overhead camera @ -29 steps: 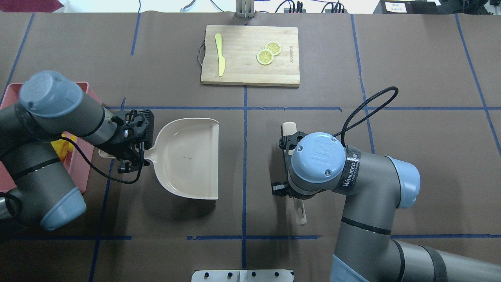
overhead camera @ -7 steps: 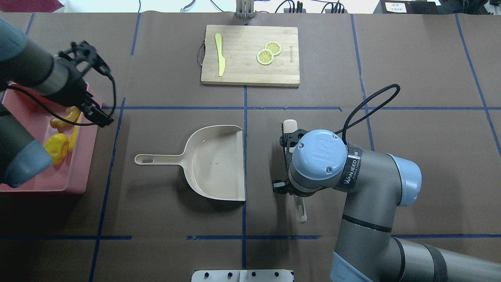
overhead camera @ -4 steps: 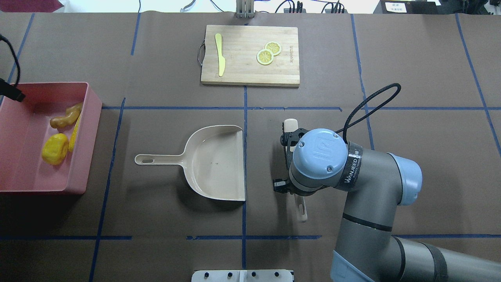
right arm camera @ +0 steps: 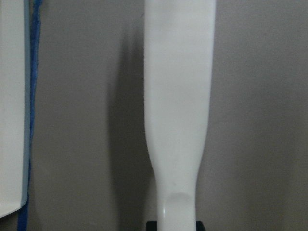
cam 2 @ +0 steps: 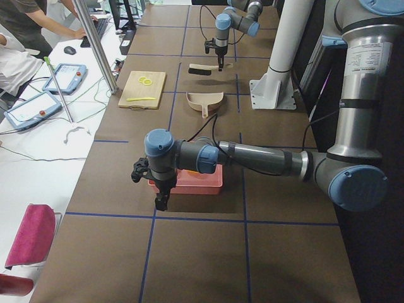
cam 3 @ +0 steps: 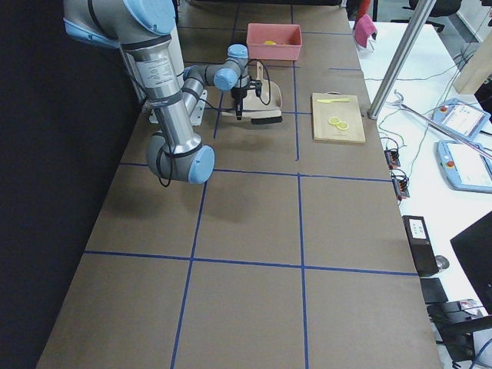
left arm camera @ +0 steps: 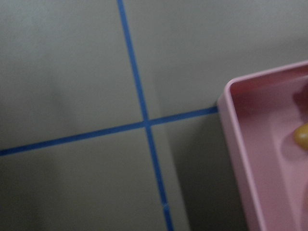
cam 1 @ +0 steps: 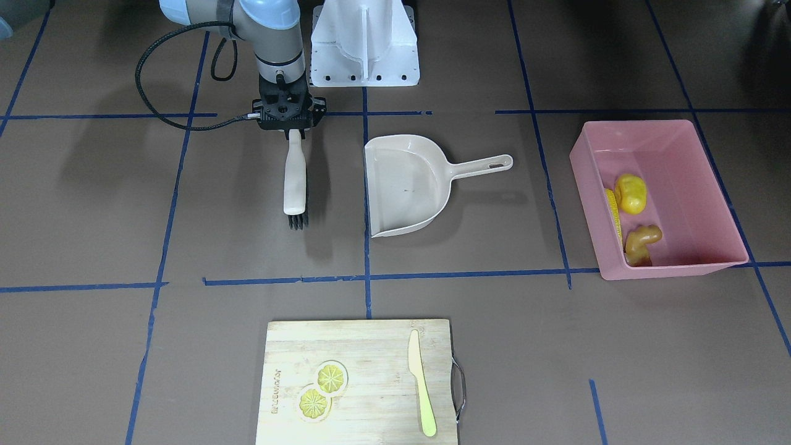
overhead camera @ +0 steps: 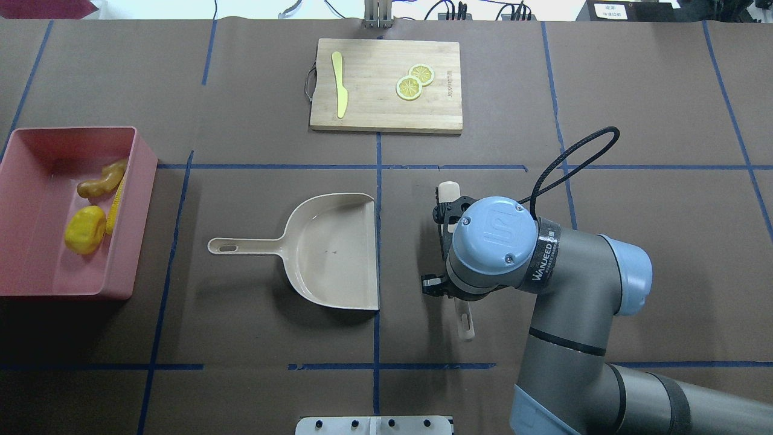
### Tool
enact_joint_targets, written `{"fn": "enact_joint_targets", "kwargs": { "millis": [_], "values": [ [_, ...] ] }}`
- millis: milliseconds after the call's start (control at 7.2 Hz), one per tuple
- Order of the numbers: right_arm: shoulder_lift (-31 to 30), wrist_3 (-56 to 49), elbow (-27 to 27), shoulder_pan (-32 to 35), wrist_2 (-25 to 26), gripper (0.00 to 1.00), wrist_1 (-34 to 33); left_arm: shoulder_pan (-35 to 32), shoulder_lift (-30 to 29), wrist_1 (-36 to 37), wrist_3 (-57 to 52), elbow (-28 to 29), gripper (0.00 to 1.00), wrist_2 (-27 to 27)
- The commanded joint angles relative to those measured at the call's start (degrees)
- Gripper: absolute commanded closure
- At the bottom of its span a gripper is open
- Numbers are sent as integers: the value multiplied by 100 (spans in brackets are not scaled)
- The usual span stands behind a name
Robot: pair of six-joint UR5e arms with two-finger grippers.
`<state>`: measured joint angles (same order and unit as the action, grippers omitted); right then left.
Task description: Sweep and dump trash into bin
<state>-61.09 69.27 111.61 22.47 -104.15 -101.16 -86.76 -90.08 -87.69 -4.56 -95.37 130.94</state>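
Note:
The pink bin (overhead camera: 136,199) stands at the table's left end. In it lie the corn cob (overhead camera: 115,205), the lumpy yellow vegetable (overhead camera: 84,229) and the ginger root (overhead camera: 102,179). The front-facing view shows the bin (cam 1: 673,272) too. The beige dustpan (overhead camera: 329,254) lies empty and flat on the table, untouched. My right gripper (cam 1: 290,127) is shut on the handle of a white brush (cam 1: 295,179), held low beside the dustpan's mouth. My left gripper (cam 2: 160,203) shows only in the exterior left view, just beyond the bin's outer side. It is wide open.
A wooden cutting board (overhead camera: 386,112) at the far side carries a pale yellow knife (overhead camera: 340,84) and two lemon slices (overhead camera: 413,83). Blue tape lines cross the brown table. The white robot base (cam 1: 364,43) stands at the near edge.
My left arm has let go of the dustpan's handle and swung left out of the overhead view. The dustpan now lies further right. The right arm and brush barely shifted.

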Motion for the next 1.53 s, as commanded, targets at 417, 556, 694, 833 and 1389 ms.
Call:
{"fn": "enact_joint_targets", "kwargs": {
  "millis": [417,556,694,833,1389],
  "values": [
    [10,-71,89,195,-61,100,0,-165,562,209,-124,53,0,371],
    [-8,-97,124,405,-236,100,0,-174,545,226,-89,-25,0,362],
    [-112,-315,237,625,-420,100,-9,-174,518,218,-80,44,0,362],
    [-409,-526,430,844,-500,100,-9,-174,527,218,-89,18,0,380],
    [-2522,-1727,635,2275,-1439,100,1170,-174,553,209,-98,-78,0,493]
  ]
}}
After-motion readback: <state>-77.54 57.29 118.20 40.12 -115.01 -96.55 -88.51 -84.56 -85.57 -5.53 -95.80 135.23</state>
